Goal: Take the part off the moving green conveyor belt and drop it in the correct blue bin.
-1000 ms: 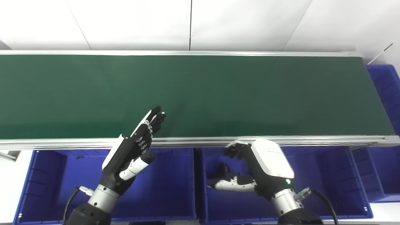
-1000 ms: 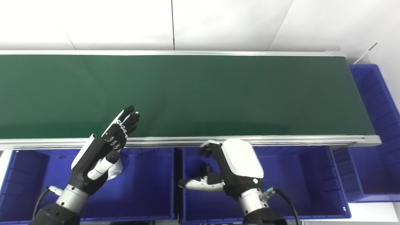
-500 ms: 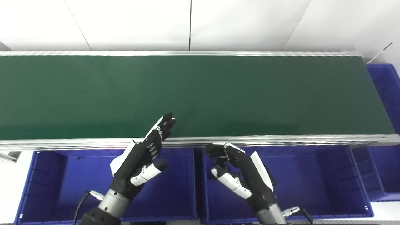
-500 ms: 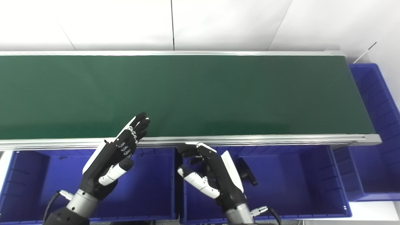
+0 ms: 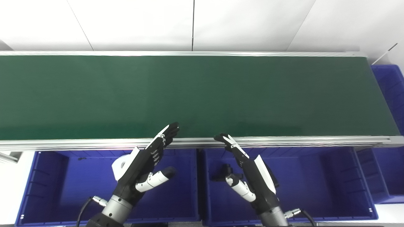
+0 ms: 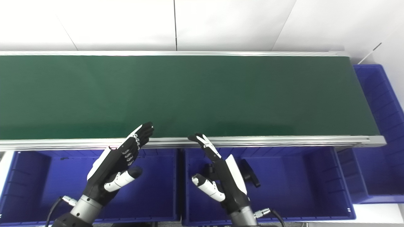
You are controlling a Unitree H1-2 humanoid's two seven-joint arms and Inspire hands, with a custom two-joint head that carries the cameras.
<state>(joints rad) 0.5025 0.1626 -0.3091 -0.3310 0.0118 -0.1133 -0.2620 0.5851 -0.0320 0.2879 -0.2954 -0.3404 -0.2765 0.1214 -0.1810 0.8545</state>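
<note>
Part (image 6: 249, 176) (black, mostly hidden behind the empty, splayed right hand (image 6: 225, 176)) lies in the blue bin (image 6: 300, 189).

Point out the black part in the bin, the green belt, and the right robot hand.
black part (image 6: 250, 176): right eye view, its middle.
green belt (image 5: 221, 94): left eye view, bare surface.
right robot hand (image 5: 252, 171): left eye view, its back.

Conveyor belt (image 5: 202, 94) behind bins (image 5: 79, 176), part (image 6: 249, 176) in right bin (image 6: 300, 189)
</note>
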